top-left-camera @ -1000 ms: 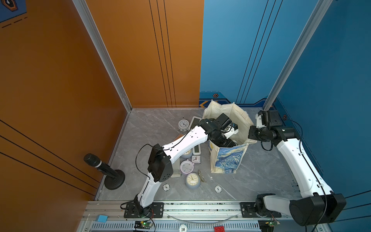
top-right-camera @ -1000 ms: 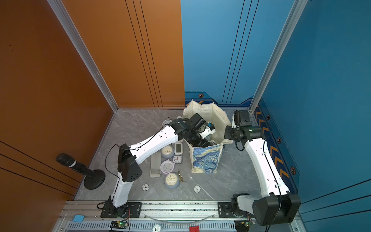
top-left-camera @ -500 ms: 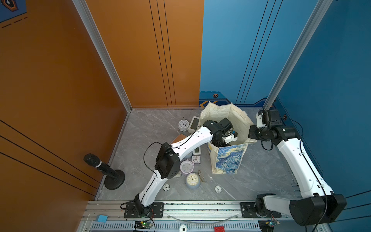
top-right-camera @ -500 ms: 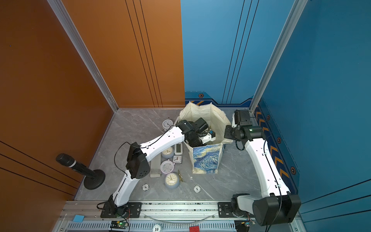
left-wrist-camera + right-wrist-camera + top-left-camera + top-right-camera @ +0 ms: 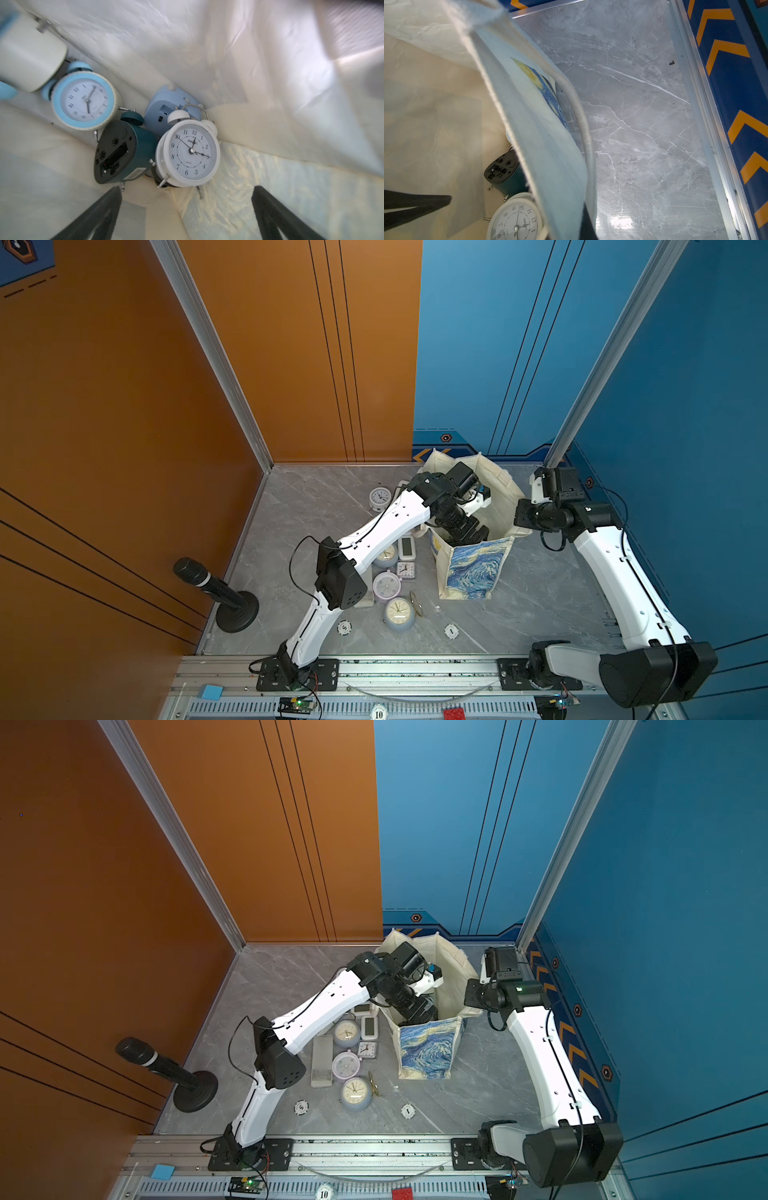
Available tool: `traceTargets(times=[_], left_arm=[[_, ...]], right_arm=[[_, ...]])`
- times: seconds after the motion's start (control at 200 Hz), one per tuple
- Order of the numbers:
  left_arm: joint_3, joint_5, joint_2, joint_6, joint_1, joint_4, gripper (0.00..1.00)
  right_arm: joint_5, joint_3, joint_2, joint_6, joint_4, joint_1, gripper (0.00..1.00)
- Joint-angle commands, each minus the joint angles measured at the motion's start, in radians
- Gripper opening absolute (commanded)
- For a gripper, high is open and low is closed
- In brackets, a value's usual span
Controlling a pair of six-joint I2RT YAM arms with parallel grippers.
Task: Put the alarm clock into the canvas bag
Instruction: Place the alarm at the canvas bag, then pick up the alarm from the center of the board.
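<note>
Left pincer (image 5: 187,190) stands wide, empty, above the white twin-bell alarm clock (image 5: 188,152) inside the canvas bag (image 5: 473,568). Right pincer (image 5: 520,517) pinches its rim.

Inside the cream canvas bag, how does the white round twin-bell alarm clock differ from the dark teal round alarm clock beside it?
The white alarm clock shows its dial to the left wrist camera; the dark teal alarm clock shows its black back. The white clock's case and bells are white; the teal clock's case is teal. Both have metal feet and lie in the canvas bag.
</note>
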Motion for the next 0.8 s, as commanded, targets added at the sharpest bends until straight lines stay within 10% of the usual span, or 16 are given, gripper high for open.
traceTargets(times=[0.0, 0.796], left_arm=[[0.069, -0.018, -0.069, -0.04, 0.016, -0.024, 0.99], [-0.229, -0.437, -0.379, -0.141, 0.248, 0.043, 0.94]], right_arm=[[-0.009, -0.009, -0.039, 0.007, -0.011, 0.006, 0.05], [0.047, -0.029, -0.074, 0.032, -0.074, 0.042, 0.04]])
